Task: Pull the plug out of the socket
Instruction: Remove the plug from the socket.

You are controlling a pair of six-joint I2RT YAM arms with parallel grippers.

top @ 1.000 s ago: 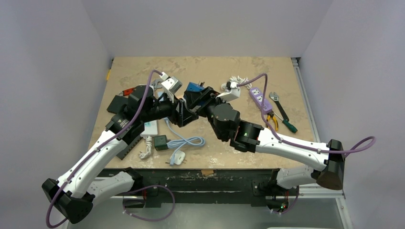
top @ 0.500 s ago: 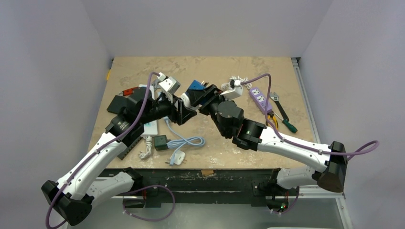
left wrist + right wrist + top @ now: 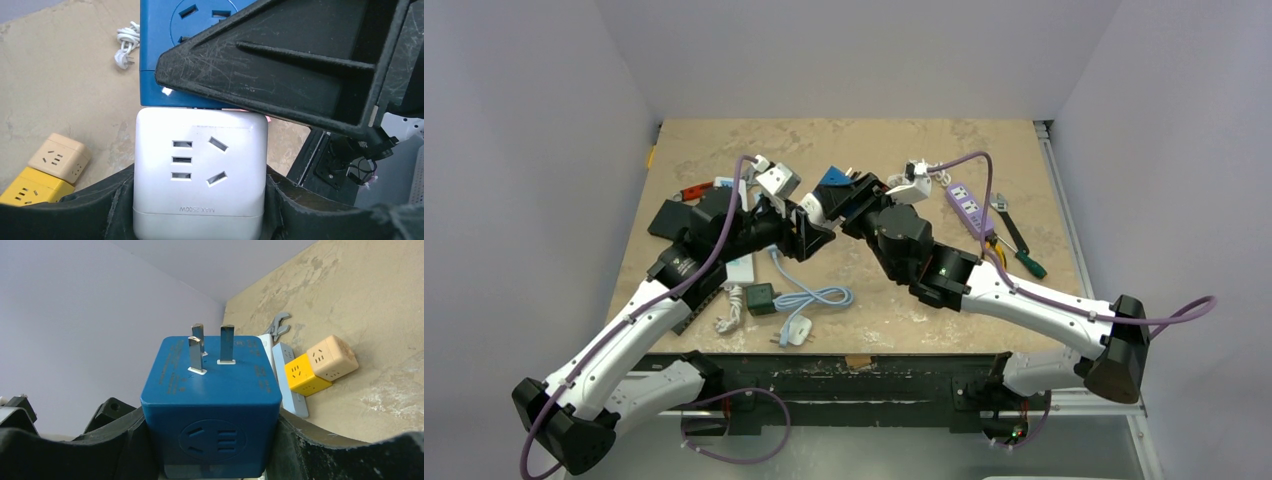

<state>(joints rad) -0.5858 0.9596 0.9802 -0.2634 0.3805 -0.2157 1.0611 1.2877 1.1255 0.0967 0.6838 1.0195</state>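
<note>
Top external: both arms reach in over the table (image 3: 724, 140) and meet above its middle. The left gripper (image 3: 809, 215) is clamped on a white cube (image 3: 814, 206), and the right gripper (image 3: 844, 192) is clamped on a blue cube (image 3: 832, 180). The two cubes are pressed together between the grippers, lifted off the table. A purple strip (image 3: 964, 203) and a pair of pliers (image 3: 1016, 257) lie to the right. A pale blue cable (image 3: 809, 297) lies near the left arm.

Left wrist: the white cube sits between the two black fingers (image 3: 115, 210), its socket face toward the camera. The blue cube lies flush against its far edge. I cannot tell whether any prongs join the two. One right finger (image 3: 300, 65) crosses the upper right and covers part of the blue cube. On the table to the left, a yellow cube (image 3: 25, 192) and a beige cube (image 3: 59, 157) touch each other. A coiled white cord (image 3: 126, 44) lies farther off.

Right wrist: the blue cube is gripped on both sides by the black fingers (image 3: 115, 440). Its three prongs (image 3: 197, 355) stand bare on top, and a round socket face looks at the camera. A pale edge shows just under the cube at the bottom of the view. Beyond it on the table are the yellow and beige cubes, side by side next to a pale strip (image 3: 290, 385). A wrench (image 3: 277, 326) lies behind them.
</note>
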